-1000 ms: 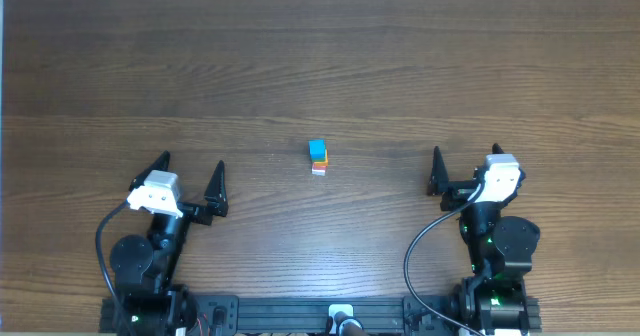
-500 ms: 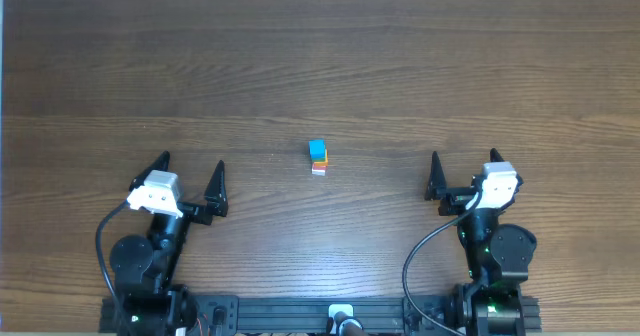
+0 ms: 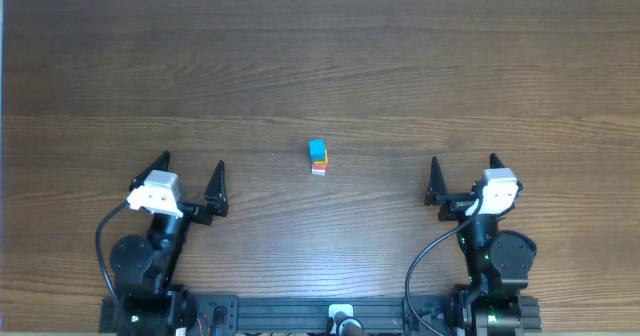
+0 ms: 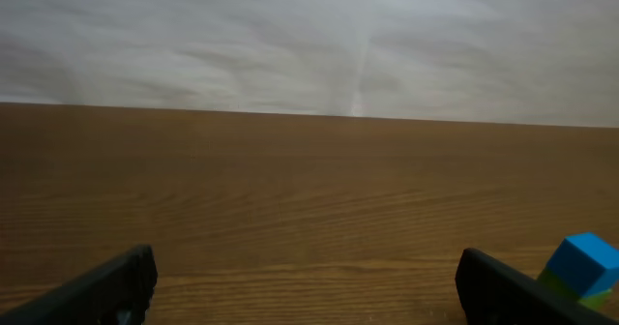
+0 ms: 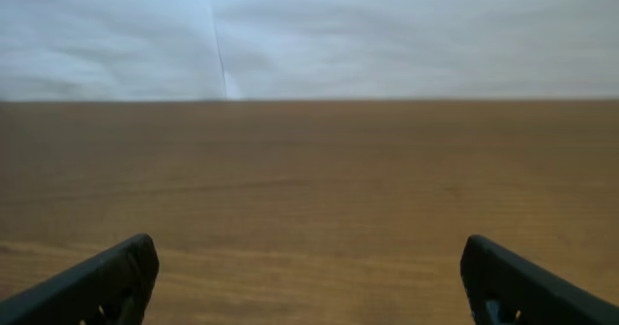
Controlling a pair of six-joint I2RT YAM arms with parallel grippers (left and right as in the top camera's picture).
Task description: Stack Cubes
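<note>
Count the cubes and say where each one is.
4, piled in one column midway across the table: blue cube on top, orange cube beneath it, then red cube, white cube at the bottom. Another could be hidden between them.

We see a brown wooden table point(image 3: 320, 56) with long grain lines | behind it we see a pale white wall point(image 4: 290, 35) | a thin line point(image 5: 218, 44) runs down it | soft even light

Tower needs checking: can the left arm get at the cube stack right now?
Probably yes: only bare table lies between the left gripper and the cube stack; its fingers stand open.
</note>
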